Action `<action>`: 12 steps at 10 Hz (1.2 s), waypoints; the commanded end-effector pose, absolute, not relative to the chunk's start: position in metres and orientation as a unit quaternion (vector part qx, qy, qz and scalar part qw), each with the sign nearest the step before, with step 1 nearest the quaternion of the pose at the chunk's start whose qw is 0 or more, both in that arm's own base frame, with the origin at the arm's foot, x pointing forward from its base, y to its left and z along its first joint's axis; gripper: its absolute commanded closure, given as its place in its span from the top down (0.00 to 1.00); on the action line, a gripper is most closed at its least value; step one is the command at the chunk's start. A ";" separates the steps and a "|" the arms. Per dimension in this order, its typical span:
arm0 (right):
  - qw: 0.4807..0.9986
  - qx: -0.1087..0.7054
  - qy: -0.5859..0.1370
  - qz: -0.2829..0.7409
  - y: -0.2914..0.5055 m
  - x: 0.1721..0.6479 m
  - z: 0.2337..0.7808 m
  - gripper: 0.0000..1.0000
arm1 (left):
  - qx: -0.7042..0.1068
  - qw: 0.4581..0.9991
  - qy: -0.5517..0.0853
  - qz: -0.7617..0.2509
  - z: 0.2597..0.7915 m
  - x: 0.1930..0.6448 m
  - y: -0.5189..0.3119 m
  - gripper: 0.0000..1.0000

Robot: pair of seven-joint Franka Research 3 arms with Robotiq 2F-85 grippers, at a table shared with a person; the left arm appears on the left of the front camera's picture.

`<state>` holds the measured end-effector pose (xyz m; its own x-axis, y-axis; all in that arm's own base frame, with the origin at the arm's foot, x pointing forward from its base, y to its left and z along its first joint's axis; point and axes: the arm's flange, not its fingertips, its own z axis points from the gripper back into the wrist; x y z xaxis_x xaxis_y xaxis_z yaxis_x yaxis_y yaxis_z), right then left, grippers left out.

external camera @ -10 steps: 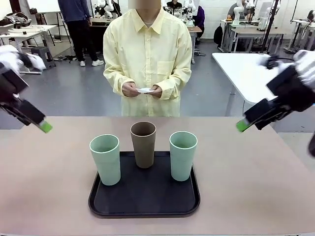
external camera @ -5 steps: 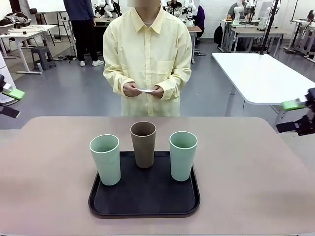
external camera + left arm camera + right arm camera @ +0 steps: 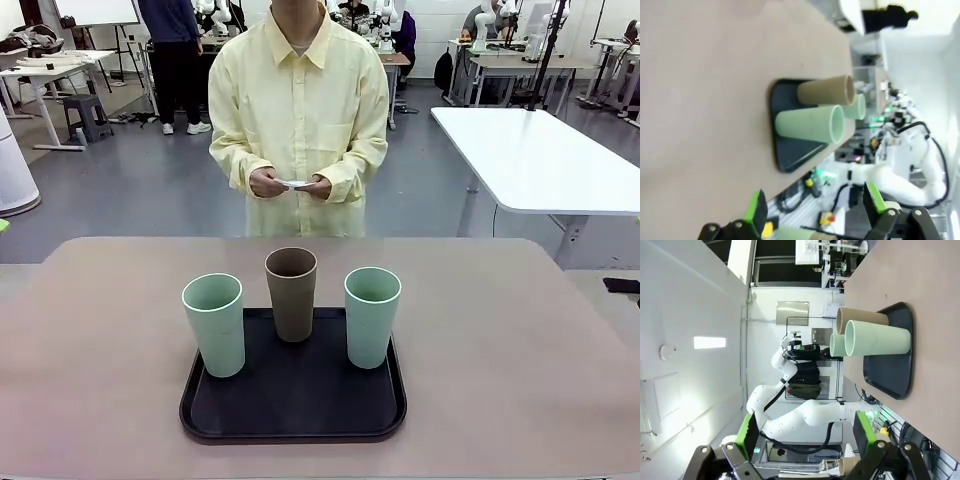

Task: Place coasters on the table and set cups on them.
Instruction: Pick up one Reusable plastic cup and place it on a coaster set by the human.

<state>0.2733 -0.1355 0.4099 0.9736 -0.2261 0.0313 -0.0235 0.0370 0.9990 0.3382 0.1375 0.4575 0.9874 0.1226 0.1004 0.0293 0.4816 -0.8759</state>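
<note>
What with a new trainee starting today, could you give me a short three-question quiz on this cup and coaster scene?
1. True or false: the brown cup stands on the black tray, between the left mint cup and the right mint cup.
2. Where are the coasters? A) lying beside the tray B) under the cups C) held in the person's hands
3. Fill in: the left hand and the right hand each have their fingers ___, holding nothing.
Key: 1 true; 2 C; 3 open.
</note>
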 end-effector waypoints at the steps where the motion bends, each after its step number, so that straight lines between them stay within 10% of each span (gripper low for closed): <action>1: 0.723 0.679 -0.104 -0.069 -0.127 0.258 0.410 1.00 | -0.551 0.823 -0.135 0.025 0.475 0.314 0.130 1.00; 12: 0.730 0.671 -0.096 -0.087 -0.142 0.268 0.410 1.00 | -0.561 0.817 -0.128 0.026 0.475 0.298 0.077 1.00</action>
<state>0.2685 -0.1413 0.4098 0.9668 -0.2547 0.0223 0.0009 0.0904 0.9959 0.3015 0.0746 0.4784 0.9647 0.2019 0.1690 0.0852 0.3680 -0.9259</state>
